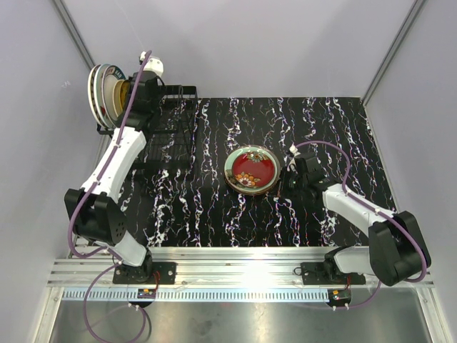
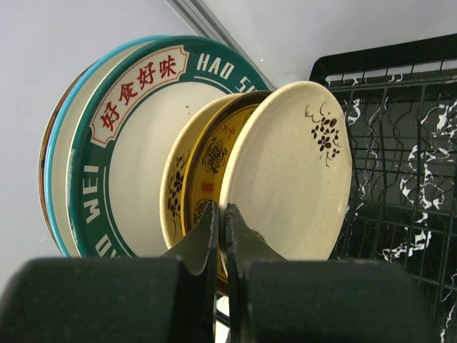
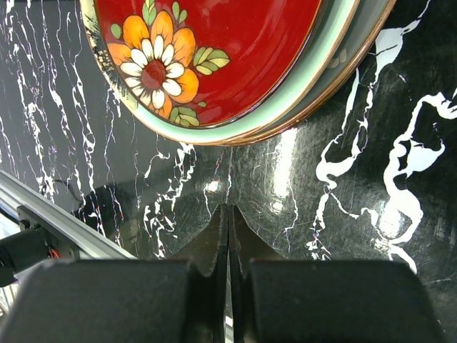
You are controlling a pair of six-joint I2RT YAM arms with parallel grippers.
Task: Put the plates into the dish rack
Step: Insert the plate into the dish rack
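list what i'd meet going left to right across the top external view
upright plates → bare wires of the dish rack → red flower plate → right gripper

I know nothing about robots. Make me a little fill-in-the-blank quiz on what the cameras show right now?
1. The flower plate lying flat on the table is mostly ___.
2. It rests on top of another ___.
3. The dish rack stands at the table's far ___ corner.
4. The left gripper and the right gripper both have their fingers ___.

Missing words: red; plate; left; shut.
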